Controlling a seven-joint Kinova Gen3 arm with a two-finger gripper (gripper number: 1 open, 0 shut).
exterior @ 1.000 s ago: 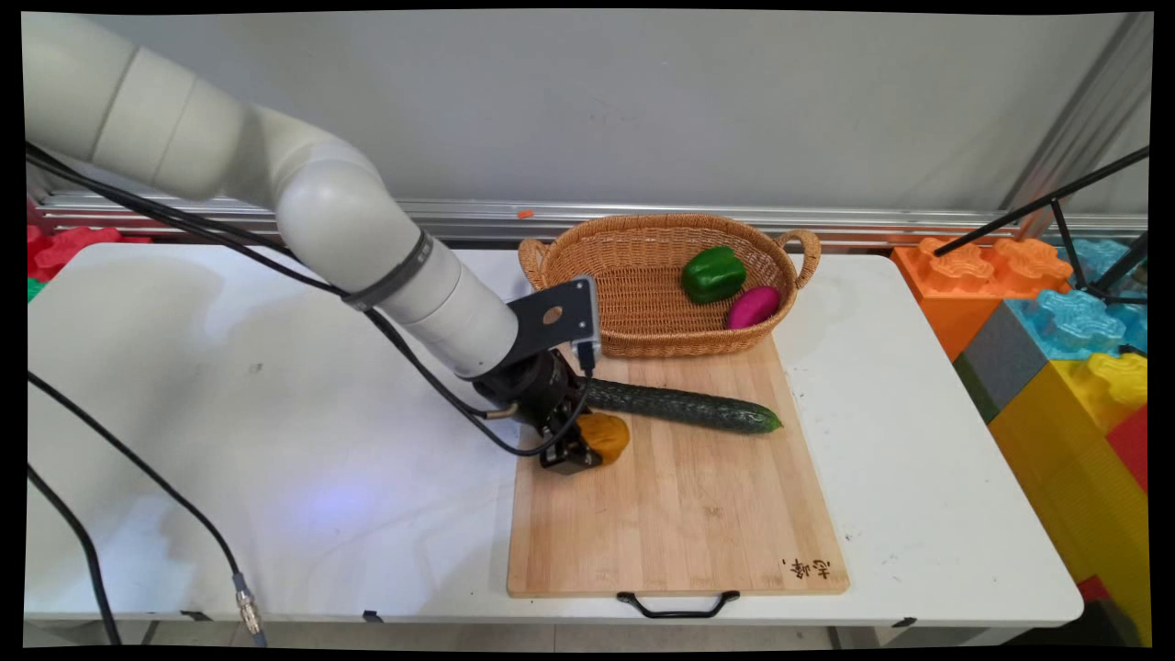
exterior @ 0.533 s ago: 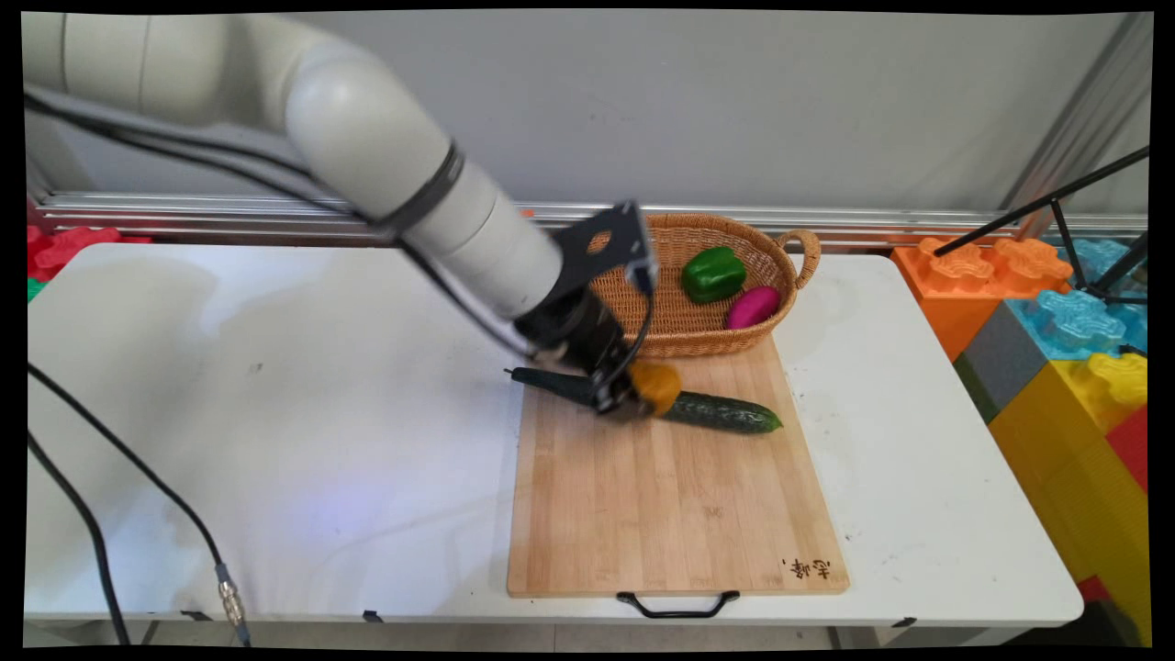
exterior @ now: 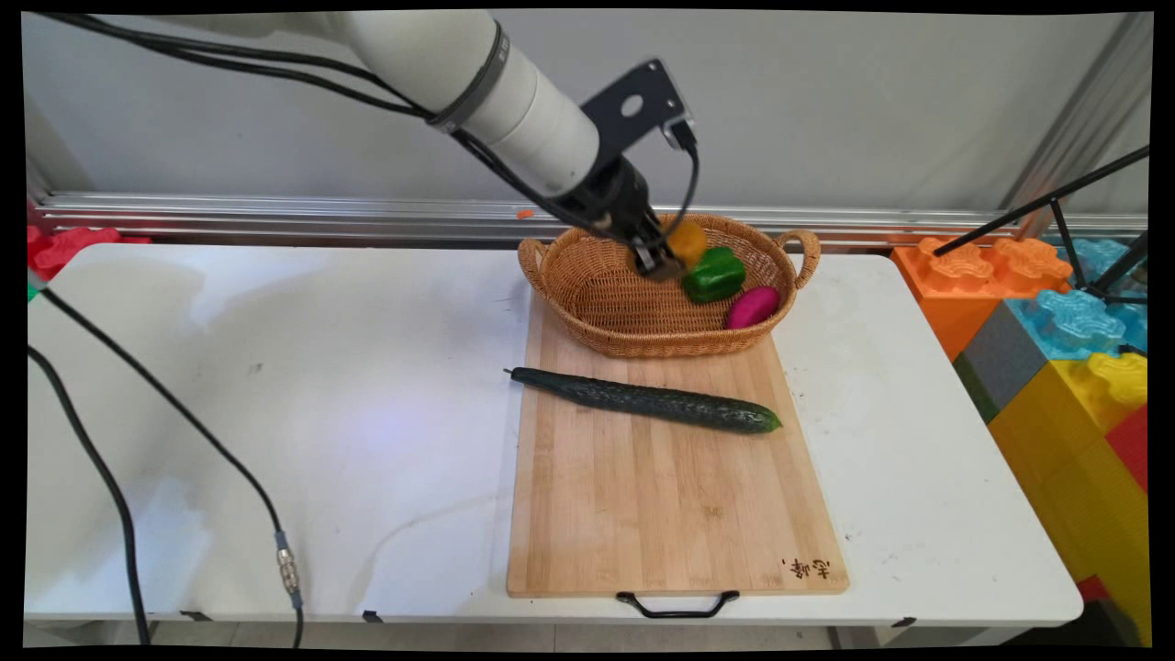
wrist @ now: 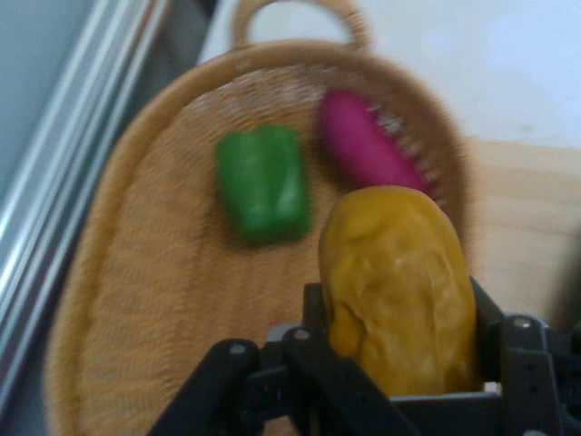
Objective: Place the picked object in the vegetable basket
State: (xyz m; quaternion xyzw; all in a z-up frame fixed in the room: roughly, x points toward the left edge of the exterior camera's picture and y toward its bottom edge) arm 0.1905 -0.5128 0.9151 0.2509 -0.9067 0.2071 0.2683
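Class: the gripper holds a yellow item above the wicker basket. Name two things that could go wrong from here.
1. The yellow item sticks out well past the gripper, so it might slip out.
2. It hangs near the green pepper and the magenta item in the basket; released, it may land on them and roll.

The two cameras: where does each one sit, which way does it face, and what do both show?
Main view: above the table's near side, looking down across it to the wall; shows the white arm and gripper.
Hand view: on the hand, looking along the gripper down into the basket; shows the black linkage.
Both: the yellow item in the gripper, pepper, magenta item.
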